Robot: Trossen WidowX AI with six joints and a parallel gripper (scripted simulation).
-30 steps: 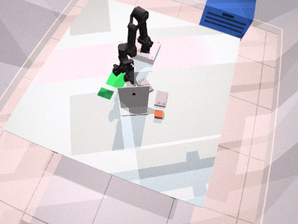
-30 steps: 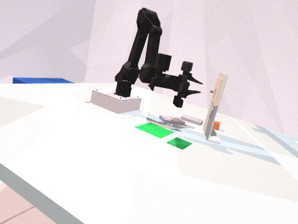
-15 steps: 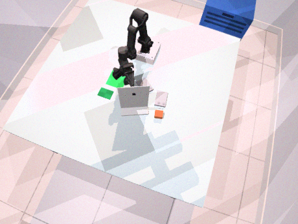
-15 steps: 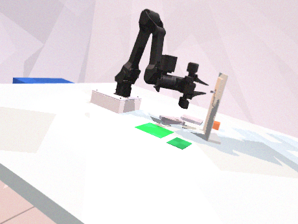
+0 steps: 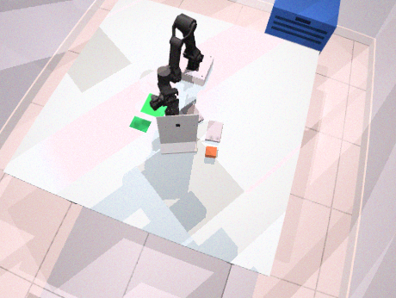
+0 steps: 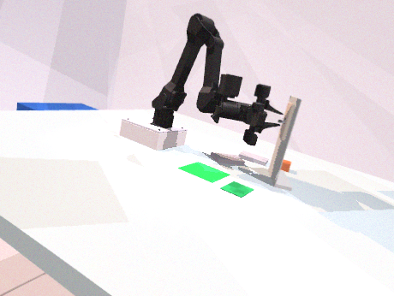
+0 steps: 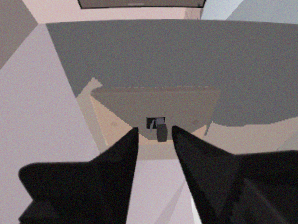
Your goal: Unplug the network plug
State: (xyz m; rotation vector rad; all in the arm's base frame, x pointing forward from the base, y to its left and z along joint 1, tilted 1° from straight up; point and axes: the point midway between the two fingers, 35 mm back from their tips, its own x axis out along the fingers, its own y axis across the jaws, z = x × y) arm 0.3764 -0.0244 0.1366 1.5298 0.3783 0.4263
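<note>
Black fingers parted, just before plug [image 7: 160, 129], upright panel [image 7: 155, 112]

You get the top view from high and far, the exterior view low from the side, the wrist view close up; all share the upright panel [image 5: 177, 129]

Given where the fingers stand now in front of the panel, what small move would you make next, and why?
Probably ease the gripper straight forward a little. The plug sits in its socket on the upright panel, centred in the gap between the partly open fingers, which hold nothing and appear just short of it.
</note>
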